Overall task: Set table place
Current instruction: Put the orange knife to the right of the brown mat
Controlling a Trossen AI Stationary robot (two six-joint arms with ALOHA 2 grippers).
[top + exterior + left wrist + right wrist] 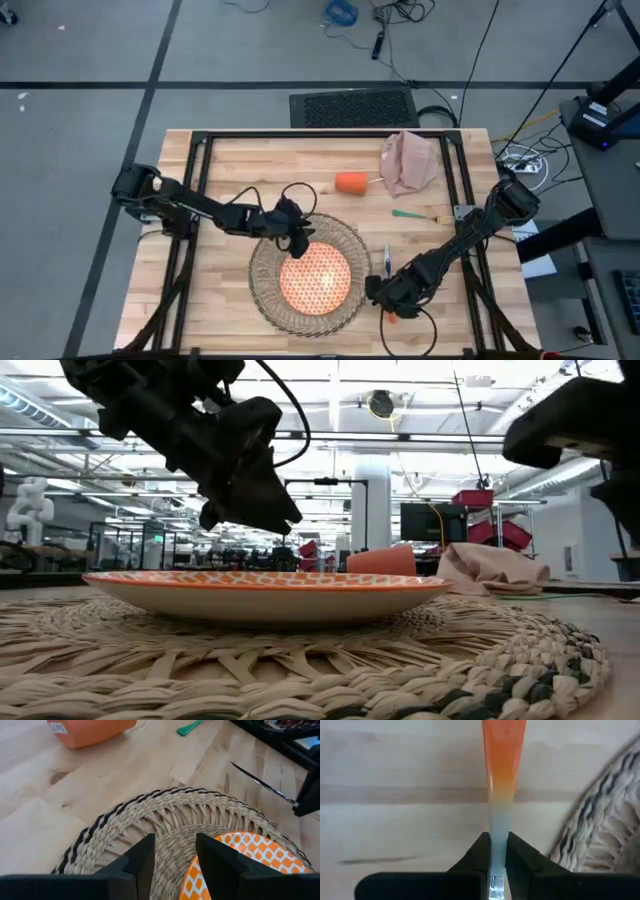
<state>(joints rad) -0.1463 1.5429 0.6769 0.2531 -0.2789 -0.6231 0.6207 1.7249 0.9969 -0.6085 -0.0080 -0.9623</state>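
— Where do your jaws stand?

— My right gripper (492, 857) is clamped on a piece of cutlery with an orange handle (503, 750); the pale neck of it runs up between my two fingers (475, 852), and the orange end points away from me over bare wood. In the view from above that gripper (388, 292) sits low at the near right of the table (440, 180), just beside the edge of the woven placemat (262, 290).

— And the left?

— My left gripper (172, 855) has its fingers parted with nothing between them — through the gap I see wicker and the plate's edge. It hangs above the far rim of the placemat (150, 815), close to the edge of the orange-patterned plate (250, 855). From table height the plate (265, 588) lies flat on the mat (300, 670), and that gripper (262, 500) is above it, not touching.

— Where is the rest of the place setting?

— The plate (315, 281) lies roughly in the middle of the placemat. The small orange cup (351, 183) is tipped on its side on the wood beyond the mat, just beside the crumpled beige napkin (409, 163). A green-handled piece of cutlery (415, 214) lies between the napkin and my right arm, clear of the mat. The slim metal piece (387, 258) just beside the mat's right edge is the other end of the cutlery in my right gripper — I cannot tell what kind it is.
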